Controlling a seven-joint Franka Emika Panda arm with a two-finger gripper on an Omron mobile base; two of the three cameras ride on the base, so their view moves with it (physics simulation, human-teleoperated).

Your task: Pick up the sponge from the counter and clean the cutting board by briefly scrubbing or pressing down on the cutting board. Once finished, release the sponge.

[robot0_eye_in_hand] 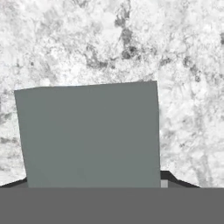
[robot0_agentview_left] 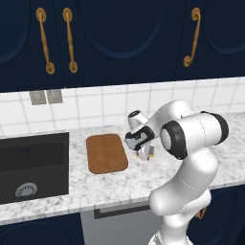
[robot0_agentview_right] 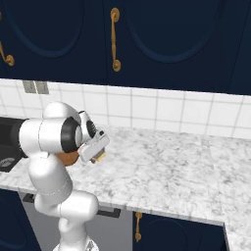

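The pincer [robot0_agentview_left: 145, 154] points down at the sponge [robot0_agentview_left: 150, 152], which sits on the speckled marble tabletop [robot0_agentview_left: 110, 186] just beside the right edge of the wooden cutting board [robot0_agentview_left: 106, 153], apart from it. In the hand view the sponge's grey-green top [robot0_eye_in_hand: 89, 135] lies directly below, between the dark fingertips [robot0_eye_in_hand: 168, 176]. Whether the jaws grip the sponge or merely straddle it cannot be told.
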